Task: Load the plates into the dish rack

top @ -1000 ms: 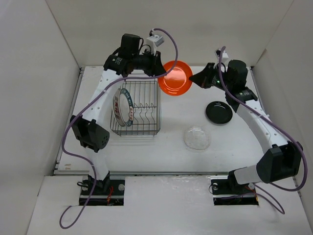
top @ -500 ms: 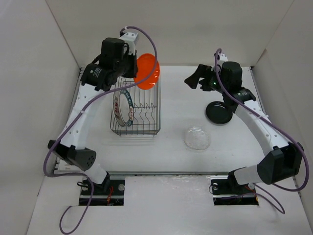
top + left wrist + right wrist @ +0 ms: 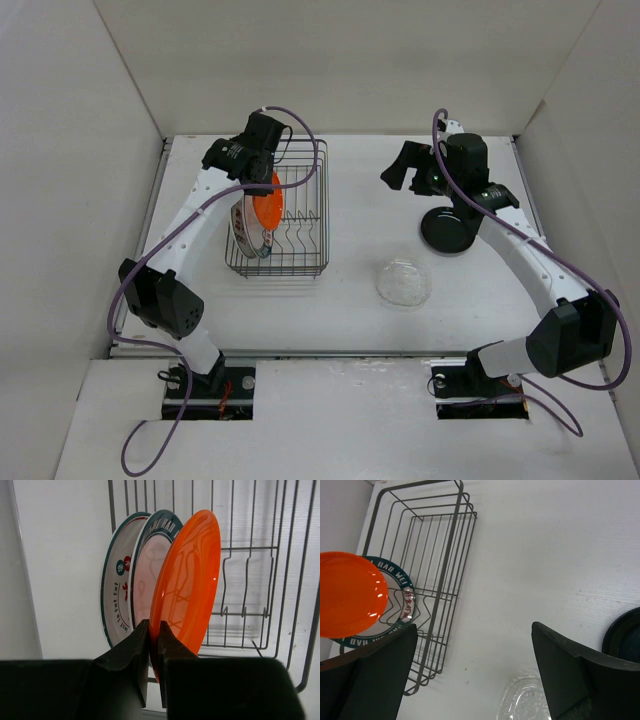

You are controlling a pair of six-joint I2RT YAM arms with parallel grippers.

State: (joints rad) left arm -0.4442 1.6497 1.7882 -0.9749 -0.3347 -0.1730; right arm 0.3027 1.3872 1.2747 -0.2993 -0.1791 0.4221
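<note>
A glossy orange plate (image 3: 187,580) is being held on edge inside the black wire dish rack (image 3: 305,268), its smooth round face reflecting the thin upright dividers. Just beside it, two white patterned plates (image 3: 117,595) with dark green rims and red motifs are standing upright at the rack's left end. The left gripper (image 3: 154,630) is pinching the orange plate's rim between its closed black fingers. The right gripper (image 3: 475,627) is hanging wide open, holding nothing, over the matte white table (image 3: 350,310) near a glossy black plate (image 3: 440,238). A clear glass plate (image 3: 403,283) is lying flat, apart from the rack.
</note>
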